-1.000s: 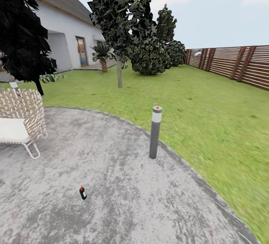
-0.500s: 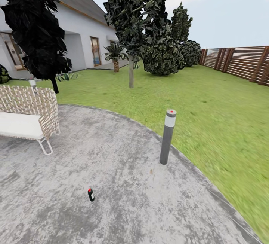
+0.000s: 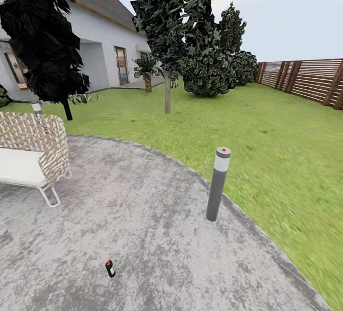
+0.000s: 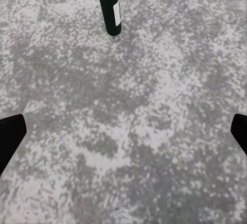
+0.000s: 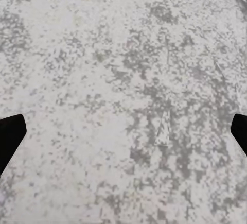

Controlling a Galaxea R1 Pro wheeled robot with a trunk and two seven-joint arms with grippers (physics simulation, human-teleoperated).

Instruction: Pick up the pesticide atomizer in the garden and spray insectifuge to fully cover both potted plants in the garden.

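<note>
The pesticide atomizer (image 3: 110, 268), a slim dark bottle with a red cap, stands upright on the grey stone patio (image 3: 143, 234) of the garden, low in the head view. In the left wrist view the atomizer (image 4: 110, 10) shows a white label and stands ahead of my left gripper (image 4: 123, 136), which is open with nothing between its fingers. My right gripper (image 5: 123, 134) is open too, over bare stone. A low rosette of green leaves, one of the potted plants (image 3: 83, 97), sits far off on the lawn by the dark tree; its pot is not visible.
A grey bollard lamp (image 3: 217, 184) stands at the patio's right edge. A wicker chair (image 3: 31, 151) with a white cushion is at the left. Beyond lie the lawn (image 3: 267, 158), a tree trunk (image 3: 167, 92), round bushes, a palm, the house and the slatted fence (image 3: 305, 79).
The whole head view has shifted: first everything slid right, then down, so the camera turned and came closer. The atomizer now sits lower in the picture. Nothing itself moved.
</note>
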